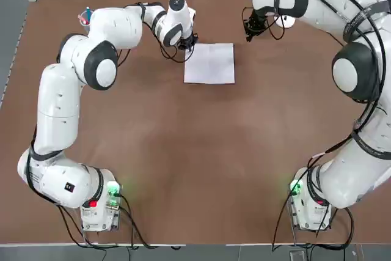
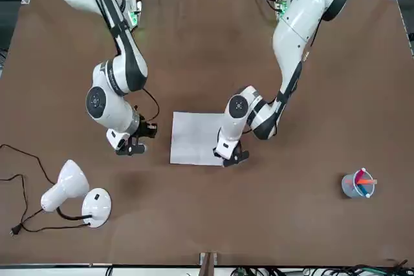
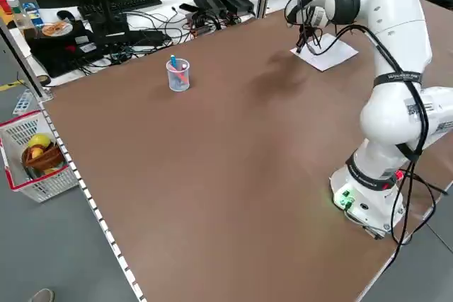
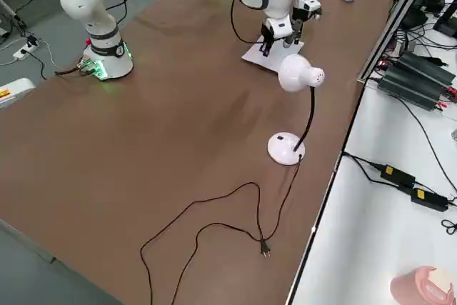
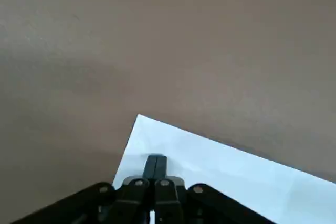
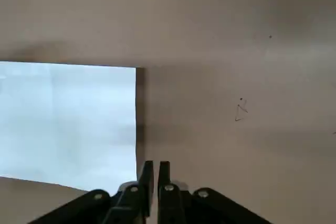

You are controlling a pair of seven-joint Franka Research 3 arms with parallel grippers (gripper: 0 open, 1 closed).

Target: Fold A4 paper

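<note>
Fingers pressed together, the left gripper bears down on the A4 paper at the sheet's corner nearest the desk's far edge and left side, its tip resting on the white surface in the left wrist view. The right gripper, fingers slightly apart and holding nothing, hovers over bare tabletop just beside the sheet's opposite edge, apart from the paper in the right wrist view. The paper lies flat near the middle of the desk, between the two grippers; it looks already doubled to about half a sheet, though no crease can be made out for certain. If the step in hand is pressing the fold flat, it would be done best by keeping the closed fingertips in light, steady contact and sliding along the edge without dragging the thin sheet, which could skid or buckle on the smooth brown surface; the right gripper could pin the far side to stop that. A small clear cup holding pens stands well apart near the desk's far left corner. A white desk lamp sits toward the far right corner, its cord trailing. Beyond the desk's left side, a white wire basket holds fruit.
</note>
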